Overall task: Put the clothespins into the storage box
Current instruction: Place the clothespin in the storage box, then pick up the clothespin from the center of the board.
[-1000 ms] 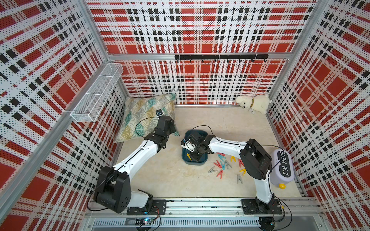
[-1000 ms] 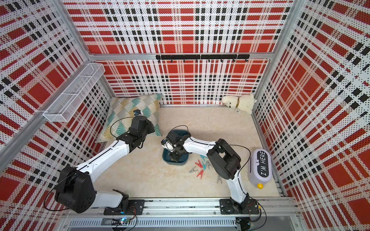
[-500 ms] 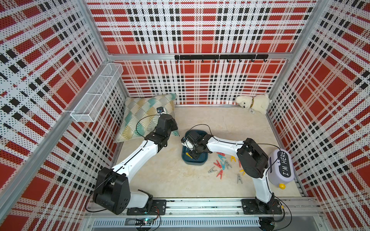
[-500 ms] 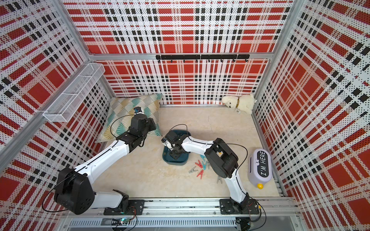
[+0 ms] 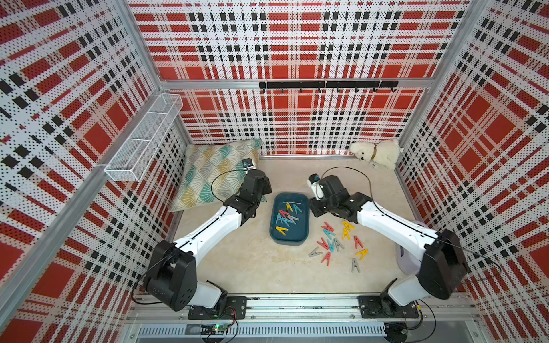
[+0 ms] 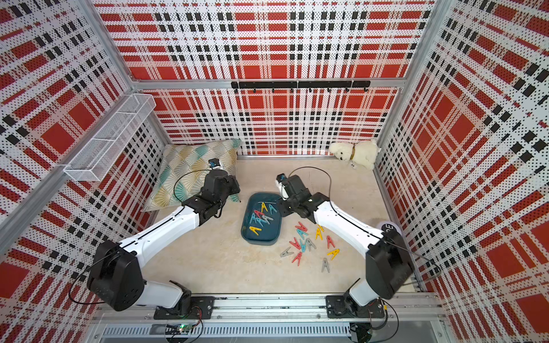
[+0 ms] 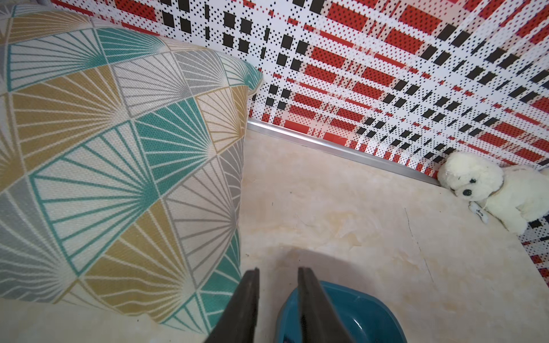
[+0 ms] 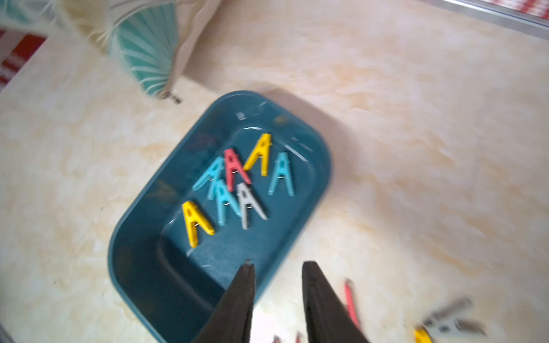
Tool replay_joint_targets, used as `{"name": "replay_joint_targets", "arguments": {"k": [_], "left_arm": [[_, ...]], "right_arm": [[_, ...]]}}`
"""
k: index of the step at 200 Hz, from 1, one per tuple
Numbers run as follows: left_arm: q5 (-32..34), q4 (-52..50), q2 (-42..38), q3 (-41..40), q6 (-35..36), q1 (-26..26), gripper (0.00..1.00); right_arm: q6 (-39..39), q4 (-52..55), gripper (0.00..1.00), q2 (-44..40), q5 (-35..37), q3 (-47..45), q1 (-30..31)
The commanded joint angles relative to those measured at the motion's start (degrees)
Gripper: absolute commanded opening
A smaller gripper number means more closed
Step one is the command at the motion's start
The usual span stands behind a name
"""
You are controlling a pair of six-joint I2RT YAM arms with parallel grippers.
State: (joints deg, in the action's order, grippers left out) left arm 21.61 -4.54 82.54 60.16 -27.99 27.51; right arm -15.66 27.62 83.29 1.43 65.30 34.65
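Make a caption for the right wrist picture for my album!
The right gripper hangs open and empty at the edge of the storage box, with colourful clothespins lying inside.

A teal-and-mustard fan-patterned cushion (image 5: 202, 169) leans in one back corner, a white plush dog (image 5: 377, 153) lies in the other. A white wire-mesh basket (image 5: 142, 142) hangs on a side wall (image 5: 68, 112), a black hook rail (image 5: 326, 85) on the back wall (image 5: 297, 124). A pale, half-hidden thing (image 5: 403, 261), perhaps a container, sits opposite.
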Motion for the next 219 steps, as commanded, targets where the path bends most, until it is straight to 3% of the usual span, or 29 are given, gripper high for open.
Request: {"name": "replay_joint_targets", "arguments": {"k": [1,50,99,219], "left_arm": [[1.9,0.4,0.4,1.7,1.0,1.3,0.29],[1.7,1.0,1.0,1.5,1.5,2.3,0.29],[0.1,1.7,2.3,1.9,1.7,2.3,0.29],[0.2,2.2,1.9,1.6,2.1,3.3,0.29]], "right_arm": [[-7.8,3.0,0.35,-6.1,3.7,-5.2,-4.6],[-12.7,9.5,0.35,-11.6,8.6,-14.3,-13.3],[-14.8,0.7,0.34,-9.4,3.2,-22.0,-23.4],[-35.1,-17.3,0.33,2.8,4.4,-23.7,-24.5]]}}
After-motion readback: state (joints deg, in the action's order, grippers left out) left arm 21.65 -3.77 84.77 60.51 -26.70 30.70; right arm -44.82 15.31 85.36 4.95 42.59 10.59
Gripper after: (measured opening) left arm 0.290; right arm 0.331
